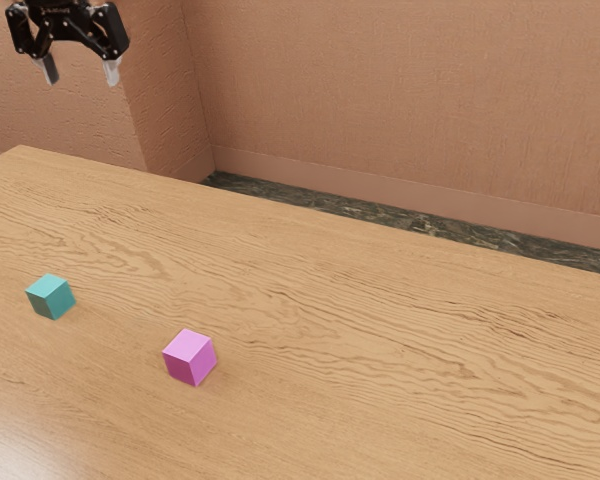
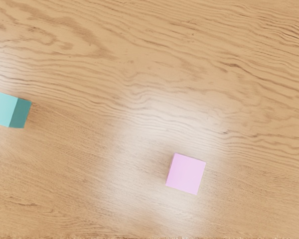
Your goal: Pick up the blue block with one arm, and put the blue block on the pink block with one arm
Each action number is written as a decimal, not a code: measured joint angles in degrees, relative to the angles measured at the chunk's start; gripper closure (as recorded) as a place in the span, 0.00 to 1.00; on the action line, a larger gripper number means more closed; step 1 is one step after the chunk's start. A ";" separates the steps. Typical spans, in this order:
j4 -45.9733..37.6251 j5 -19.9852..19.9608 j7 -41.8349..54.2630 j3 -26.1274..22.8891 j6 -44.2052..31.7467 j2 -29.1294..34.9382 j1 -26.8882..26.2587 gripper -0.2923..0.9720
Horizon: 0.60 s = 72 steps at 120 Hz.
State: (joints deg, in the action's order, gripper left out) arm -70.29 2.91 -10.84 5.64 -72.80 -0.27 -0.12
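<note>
1. My jaws hang high over the far corner of the counter (image 1: 380,330), at the exterior view's upper left. They are spread wide with nothing between them.
2. The blue block (image 1: 50,296) (it reads closer to teal than true blue) sits flat on the counter near the exterior view's left edge, untouched and well below me.
3. The pink block (image 1: 190,357) also rests on the counter, toward the exterior view's right of the blue one and a little nearer that camera. The two are near each other but clearly apart, with bare wood between them.
4. In the wrist view both blocks lie below my hand, and the pink one is nearer the spot under me than the blue one.
5. As I judge it, nothing of the task is done: no grasp, no lift, no stacking, and the pink block's top is bare.
6. Everything is left. I must move over the blue block, come down with the jaws spread around it and squared to two opposite faces, and pinch it. Then I lift it, carry it above the pink block, set it down centred and let go.
</note>
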 joint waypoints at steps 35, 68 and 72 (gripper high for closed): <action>-37.56 0.25 0.23 -1.08 -19.72 13.08 1.26 0.23; -45.96 4.71 4.55 -1.02 -35.11 10.52 5.16 0.23; -45.89 5.16 5.39 -1.01 -36.20 9.76 5.67 0.23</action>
State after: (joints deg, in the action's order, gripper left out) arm -116.18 8.07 -5.46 4.64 -109.00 9.49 5.55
